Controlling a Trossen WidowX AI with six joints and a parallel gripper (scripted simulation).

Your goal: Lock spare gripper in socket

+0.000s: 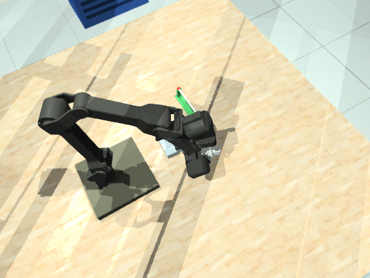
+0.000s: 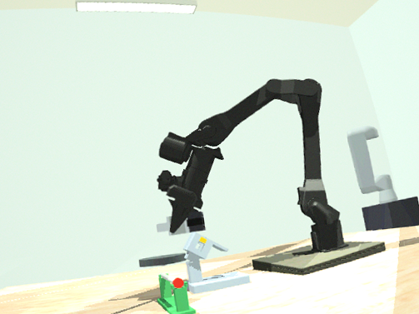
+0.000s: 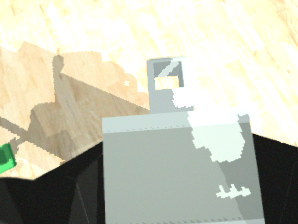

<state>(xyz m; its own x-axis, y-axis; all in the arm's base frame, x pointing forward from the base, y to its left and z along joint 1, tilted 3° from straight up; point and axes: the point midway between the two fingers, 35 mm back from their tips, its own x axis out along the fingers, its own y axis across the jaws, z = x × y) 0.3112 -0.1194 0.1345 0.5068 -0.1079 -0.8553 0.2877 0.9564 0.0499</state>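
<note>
My gripper [image 2: 185, 224] [image 1: 205, 157] [image 3: 171, 137] is shut on the spare gripper [image 3: 175, 160] [image 2: 164, 227] [image 1: 212, 152], a pale grey block. I hold it tilted in the air, above the mount. Its square spigot [image 3: 167, 86] with a cross hole points away from me in the wrist view. The light grey mount [image 2: 197, 256] [image 1: 167, 148] stands on its flat base below, with its tilted socket carrying a yellow mark; my arm mostly covers it from above. The lock pin [image 1: 187, 101] [image 2: 177, 281] with its red head lies on a green rack [image 2: 174, 302] [image 1: 183, 102] [image 3: 6, 159] beside the mount.
The arm's dark base plate [image 1: 128, 192] [image 2: 314, 261] lies behind the mount. A dark round disc [image 2: 161, 259] lies further back. A blue cabinet [image 1: 105, 9] stands off the wooden tabletop. A white arm on a dark box [image 2: 390, 214] stands at the far right.
</note>
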